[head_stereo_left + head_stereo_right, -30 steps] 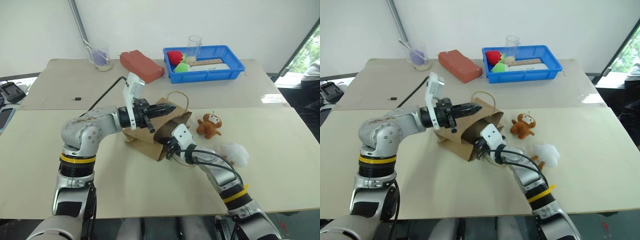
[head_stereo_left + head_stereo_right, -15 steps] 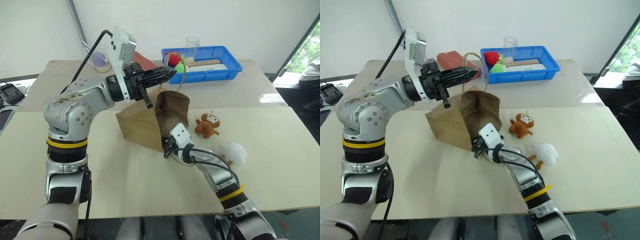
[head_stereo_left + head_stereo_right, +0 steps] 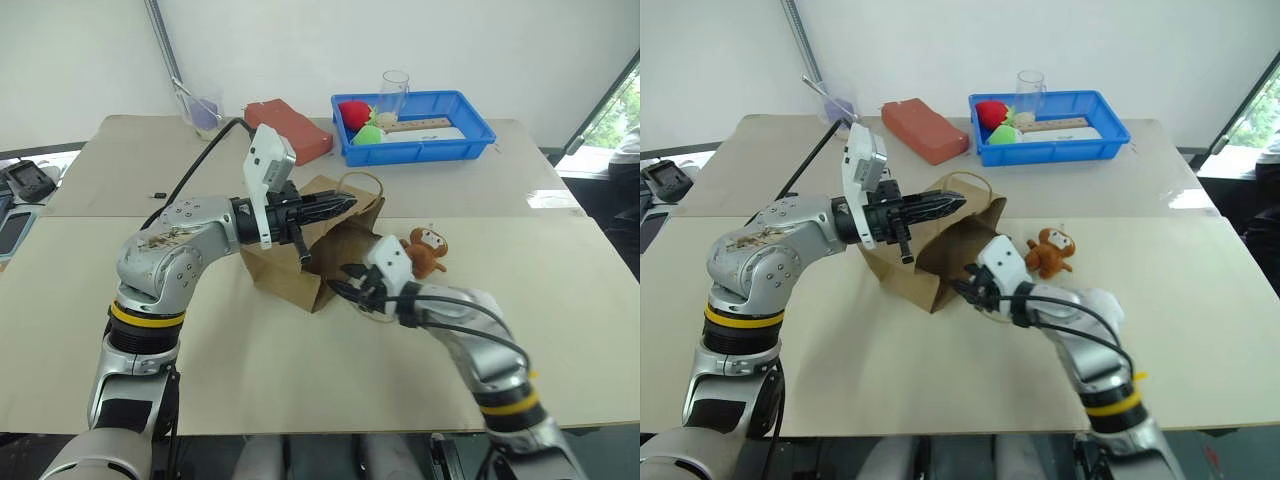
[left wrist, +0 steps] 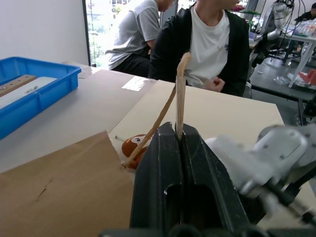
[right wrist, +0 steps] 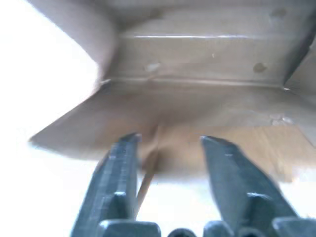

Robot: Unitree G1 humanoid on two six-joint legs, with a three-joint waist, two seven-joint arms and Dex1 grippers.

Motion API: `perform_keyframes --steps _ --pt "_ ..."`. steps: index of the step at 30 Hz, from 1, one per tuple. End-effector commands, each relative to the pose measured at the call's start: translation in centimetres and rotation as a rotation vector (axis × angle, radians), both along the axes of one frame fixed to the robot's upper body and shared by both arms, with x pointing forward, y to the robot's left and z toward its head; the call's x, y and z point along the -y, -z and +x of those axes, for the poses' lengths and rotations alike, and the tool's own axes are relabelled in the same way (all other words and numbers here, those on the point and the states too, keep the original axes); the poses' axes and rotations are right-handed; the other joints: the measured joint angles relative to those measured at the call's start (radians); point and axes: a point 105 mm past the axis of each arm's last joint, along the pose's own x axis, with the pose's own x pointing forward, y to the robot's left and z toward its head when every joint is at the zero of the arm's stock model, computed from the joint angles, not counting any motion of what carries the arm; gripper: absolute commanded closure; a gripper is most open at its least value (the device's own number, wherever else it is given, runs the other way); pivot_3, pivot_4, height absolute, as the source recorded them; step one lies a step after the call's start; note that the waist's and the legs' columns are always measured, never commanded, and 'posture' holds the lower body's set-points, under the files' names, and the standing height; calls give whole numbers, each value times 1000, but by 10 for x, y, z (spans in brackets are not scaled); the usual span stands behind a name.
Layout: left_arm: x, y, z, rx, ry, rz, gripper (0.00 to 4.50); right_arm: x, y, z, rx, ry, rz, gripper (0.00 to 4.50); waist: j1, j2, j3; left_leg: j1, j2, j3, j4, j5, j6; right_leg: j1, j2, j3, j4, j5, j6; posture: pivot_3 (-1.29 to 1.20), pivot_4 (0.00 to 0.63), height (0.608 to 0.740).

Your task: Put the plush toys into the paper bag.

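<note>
The left hand (image 3: 345, 206) is pressed together on a loop handle (image 4: 178, 94) of the paper bag (image 3: 290, 270), holding that side of the mouth up off the bench (image 3: 300, 370). The left wrist view makes the pinch plain: the thin paper loop rises straight out from between the two black fingers (image 4: 158, 168), with a flap of brown paper just beside them. Two seated people show at the far side of the bench there.

The right hand (image 3: 352, 288) is at the bag's mouth, its fingers spread and holding nothing. From the right wrist view the two fingers (image 5: 118, 168) stand apart with the bag's open inside straight ahead of them, creased paper walls and floor.

From the head views, the brown monkey (image 3: 425, 252) lies on the bench just behind the right hand, beside the bag and outside it. The white toy (image 3: 1102, 303) is mostly hidden behind the right forearm. Well beyond the left hand stand a blue tray (image 3: 470, 135), a red-brown block (image 3: 288, 128) and a clear cup (image 3: 394, 88).
</note>
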Motion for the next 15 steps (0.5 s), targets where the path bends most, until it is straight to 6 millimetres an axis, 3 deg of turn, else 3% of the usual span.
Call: perform_keyframes --steps 1,3,4,8,15 --pt "2 -8 -8 40 35 -16 4500 16 -23 -21 37 -74 -19 789 0 0 0 0 0 0 0 0 0 0 0 0 0 0 0 0 150 740" --pt "3 -5 -11 28 57 -8 4500 31 -32 -20 61 -54 -60 115 -4 0 0 0 0 0 0 0 0 1 0 0 -1 0 0 0 150 740" --pt "3 -3 -13 23 68 -1 4500 39 -36 -16 85 -26 -88 44 -5 0 0 0 0 1 0 0 0 0 0 0 -1 0 0 0 150 740" --pt "5 3 -17 6 92 10 4500 63 -37 2 126 68 -185 44 -7 0 0 1 1 1 0 0 0 0 1 1 0 0 0 0 150 740" --pt "15 15 -25 -14 118 14 4500 96 -13 50 151 258 -345 44 -4 -1 0 0 0 2 0 0 0 0 0 1 -1 0 0 0 150 740"
